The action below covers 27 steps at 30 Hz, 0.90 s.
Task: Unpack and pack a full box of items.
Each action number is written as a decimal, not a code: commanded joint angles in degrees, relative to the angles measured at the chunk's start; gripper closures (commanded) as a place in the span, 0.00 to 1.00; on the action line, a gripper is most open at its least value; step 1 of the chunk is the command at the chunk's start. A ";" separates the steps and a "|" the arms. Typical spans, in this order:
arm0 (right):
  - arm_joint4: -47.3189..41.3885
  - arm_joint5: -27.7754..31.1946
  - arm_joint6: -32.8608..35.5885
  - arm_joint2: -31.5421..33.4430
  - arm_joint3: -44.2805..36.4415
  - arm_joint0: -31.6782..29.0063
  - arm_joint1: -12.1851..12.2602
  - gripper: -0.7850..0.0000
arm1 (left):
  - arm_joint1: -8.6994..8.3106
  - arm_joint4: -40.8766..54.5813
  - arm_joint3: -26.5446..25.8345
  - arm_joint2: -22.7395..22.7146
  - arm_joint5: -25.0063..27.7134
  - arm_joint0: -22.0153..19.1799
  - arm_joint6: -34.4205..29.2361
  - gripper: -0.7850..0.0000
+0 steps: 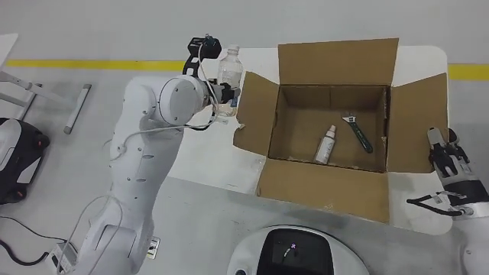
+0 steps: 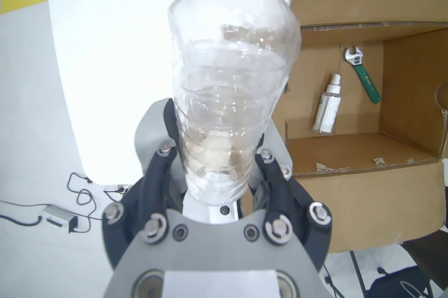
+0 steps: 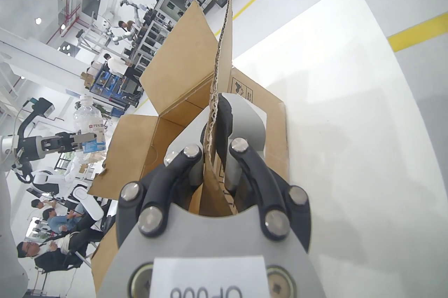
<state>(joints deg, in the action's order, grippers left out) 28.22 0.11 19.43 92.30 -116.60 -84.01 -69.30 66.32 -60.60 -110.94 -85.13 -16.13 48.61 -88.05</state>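
An open cardboard box (image 1: 336,187) stands on the white table (image 1: 206,164) with its flaps spread out. Inside lie a small white spray bottle (image 1: 325,144) and a green-handled wrench (image 1: 357,132). My left gripper (image 1: 228,95) is shut on a clear plastic bottle (image 1: 229,72), held upright in the air just off the box's left flap. From the left wrist, the bottle (image 2: 231,68) rises between the fingers (image 2: 159,170), and the spray bottle (image 2: 328,103) and wrench (image 2: 362,73) show beyond. My right gripper (image 3: 215,124) is shut on the edge of the box's right flap (image 3: 224,43).
Bare table surface lies left of the box under the held bottle, and a strip of table (image 3: 350,103) shows beyond the right flap. Cables and a small power adapter (image 2: 57,219) lie on the floor by the table's edge. A yellow floor line (image 1: 84,64) runs behind.
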 commanded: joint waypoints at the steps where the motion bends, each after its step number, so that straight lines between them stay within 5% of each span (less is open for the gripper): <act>1: -0.01 -0.16 -0.10 -0.09 0.00 0.04 -0.01 1.00 | -0.48 -0.36 -0.07 -1.43 0.22 1.02 0.05 1.00; 15: -0.38 -0.26 -0.14 -0.26 0.06 0.08 -0.02 1.00 | -0.48 -0.36 -0.07 -1.43 0.22 1.02 0.05 1.00; 27: -0.38 -0.26 -0.14 -0.26 0.06 0.08 -0.02 1.00 | -1.96 -9.06 5.83 -2.59 9.88 6.97 0.05 1.00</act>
<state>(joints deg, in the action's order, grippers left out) 27.84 -0.14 19.29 92.03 -116.54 -83.93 -69.32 64.51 -69.62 -105.76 -87.38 -7.37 54.85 -88.03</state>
